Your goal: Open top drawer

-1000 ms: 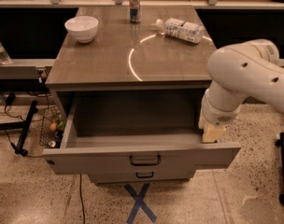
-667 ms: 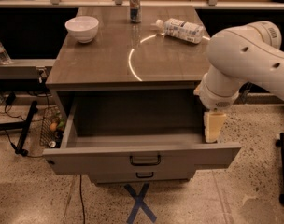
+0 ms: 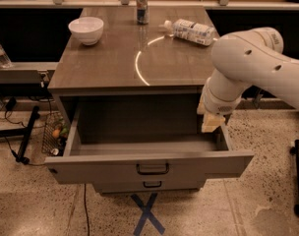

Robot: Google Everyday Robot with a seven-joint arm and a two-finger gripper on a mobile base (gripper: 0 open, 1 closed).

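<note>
The top drawer point(image 3: 90, 168) of the grey-brown cabinet stands pulled far out, its inside bare. Its small dark loop handle point(image 3: 152, 169) sits at the centre of the flat front. A narrower drawer point(image 3: 149, 185) with a smaller handle shows just below it, closed. My gripper point(image 3: 211, 122) hangs from the white arm point(image 3: 248, 63) at the right, above the drawer's right rear corner, apart from the handle. Only its pale tip shows.
On the cabinet top point(image 3: 110, 58) stand a white bowl point(image 3: 86, 30), a can point(image 3: 142, 5) and a plastic bottle point(image 3: 191, 32) lying on its side. A wire basket point(image 3: 53, 134) is at the left on the floor. Blue tape X point(image 3: 147, 213) marks the floor in front.
The arm has drawn back and slightly to the left, bringing the gripper from the drawer's right side to above its rear corner. The drawer stays open.
</note>
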